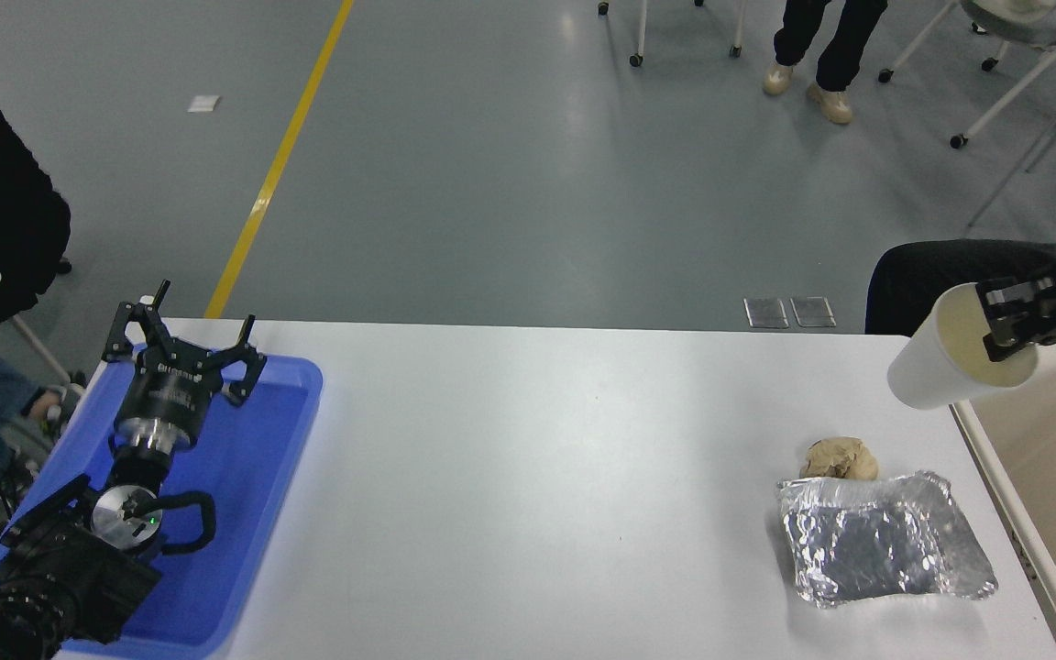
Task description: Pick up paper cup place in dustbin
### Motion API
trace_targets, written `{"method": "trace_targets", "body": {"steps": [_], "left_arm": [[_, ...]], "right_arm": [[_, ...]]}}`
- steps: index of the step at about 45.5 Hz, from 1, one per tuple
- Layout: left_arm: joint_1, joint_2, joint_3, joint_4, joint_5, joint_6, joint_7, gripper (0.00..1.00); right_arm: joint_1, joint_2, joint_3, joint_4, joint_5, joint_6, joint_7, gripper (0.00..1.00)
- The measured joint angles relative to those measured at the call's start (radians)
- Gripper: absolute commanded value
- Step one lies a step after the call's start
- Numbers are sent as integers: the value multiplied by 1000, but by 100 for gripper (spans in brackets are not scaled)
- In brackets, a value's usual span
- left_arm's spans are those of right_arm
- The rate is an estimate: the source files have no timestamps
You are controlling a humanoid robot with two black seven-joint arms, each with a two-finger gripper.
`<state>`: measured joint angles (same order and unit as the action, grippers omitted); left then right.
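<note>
Cup [936, 367] hangs tilted in the air at the table's [528, 477] far right edge, pinched at its rim by the right gripper [1005, 335], over the bin's [995, 458] left rim. Left gripper [181, 341] (fingers spread, empty) sits parked over the blue tray [253, 458]. Paper ball [840, 458] touches the foil [881, 548].

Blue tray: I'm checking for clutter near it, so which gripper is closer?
Left. The left gripper hangs open over the blue tray; the right gripper holds the paper cup across the table.
</note>
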<state>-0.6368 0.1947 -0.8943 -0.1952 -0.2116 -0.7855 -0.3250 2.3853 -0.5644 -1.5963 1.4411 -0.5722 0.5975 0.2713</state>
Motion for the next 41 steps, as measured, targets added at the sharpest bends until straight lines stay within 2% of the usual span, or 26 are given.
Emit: {"method": "trace_targets", "body": {"steps": [6, 18, 36, 41], "left_arm": [[0, 0, 0, 0, 0, 0, 0, 100], [0, 0, 0, 0, 0, 0, 0, 100], [0, 0, 0, 0, 0, 0, 0, 100], [0, 0, 0, 0, 0, 0, 0, 100]], "right_arm": [[-125, -124, 17, -139, -101, -50, -1, 0], [-428, -234, 134, -389, -158, -177, -7, 0], [-975, -276, 425, -811, -170, -306, -13, 0], [-1132, -262, 503, -933, -141, -339, -14, 0]]}}
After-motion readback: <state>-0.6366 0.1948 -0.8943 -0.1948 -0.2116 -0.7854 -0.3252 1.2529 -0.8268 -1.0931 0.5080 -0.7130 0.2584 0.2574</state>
